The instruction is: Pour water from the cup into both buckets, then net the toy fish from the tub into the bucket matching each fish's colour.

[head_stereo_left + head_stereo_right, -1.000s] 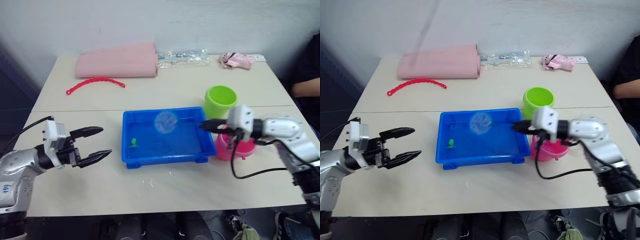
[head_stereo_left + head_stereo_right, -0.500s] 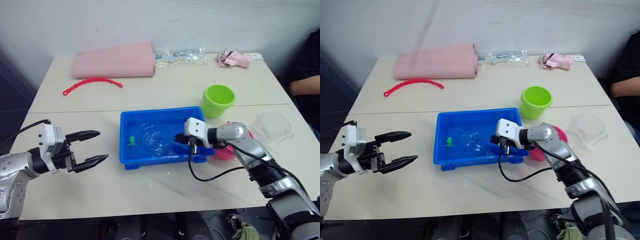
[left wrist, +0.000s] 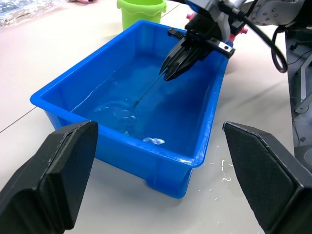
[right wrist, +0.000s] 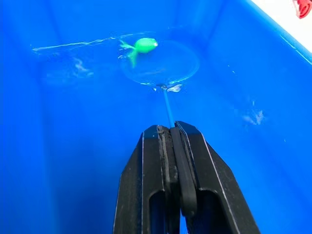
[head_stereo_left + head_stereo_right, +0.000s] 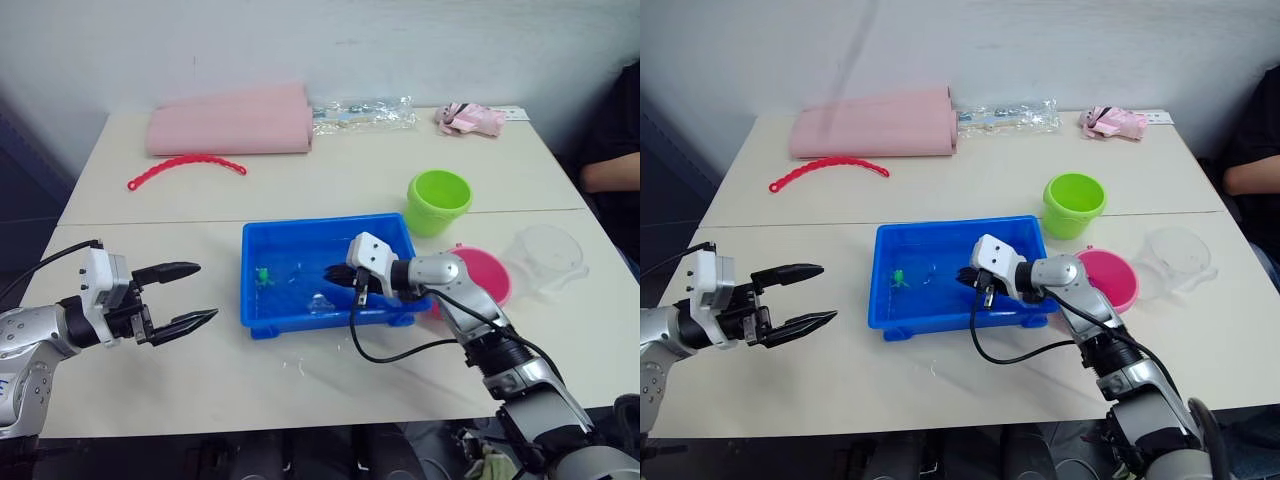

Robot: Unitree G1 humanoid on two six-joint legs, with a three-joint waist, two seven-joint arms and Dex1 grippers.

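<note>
Right hand [image 4: 171, 134] netting in the blue tub [image 5: 890, 322]

The right hand is clenched on the net [image 4: 161, 63] handle, hoop under water beside 1 green fish [image 4: 141, 46]. The left hand [image 5: 190, 296] hovers with its fingers spread, off the tub's left end over the tabletop [image 5: 180, 370]. Green bucket [image 5: 1074, 204], pink bucket [image 5: 1108, 277] and clear cup [image 5: 1174, 256] stand to the tub's right.

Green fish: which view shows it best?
Right wrist view: the green fish sits large at the net's far rim. Both eye views show it as a speck in the tub; left wrist view, I can't make it out.
</note>
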